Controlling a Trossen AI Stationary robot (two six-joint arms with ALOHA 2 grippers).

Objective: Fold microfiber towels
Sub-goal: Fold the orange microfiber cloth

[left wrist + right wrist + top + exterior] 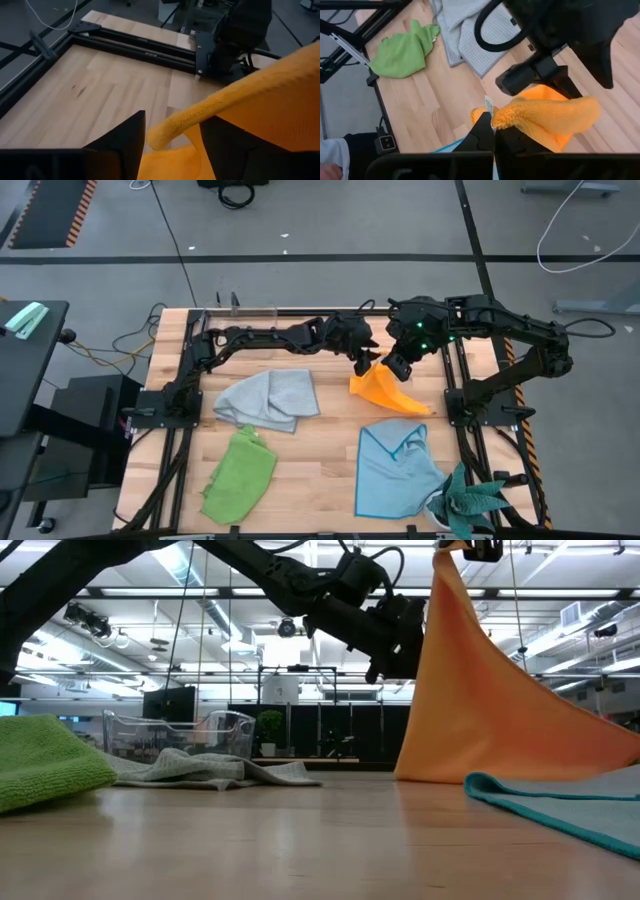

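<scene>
no readable text, small white tag on orange towel (489,105) illegible

Both arms meeting up high over the far-middle of the table

Left arm stretches in from the far left, its left gripper (364,363) with fingers apart around a rolled edge of the orange towel (388,392). Right arm bends in from the right (elbow out wide), right gripper (493,131) pinched closed on that same towel, lifted.

raised towel (385,392): orange-yellow, plain
crumpled towel (270,399): grey, plain
flat towel (393,469): light blue, teal edge
bunched towel (240,473): lime green
plant (470,505): teal
table (320,460): pale wood
arms (270,338): black
</scene>
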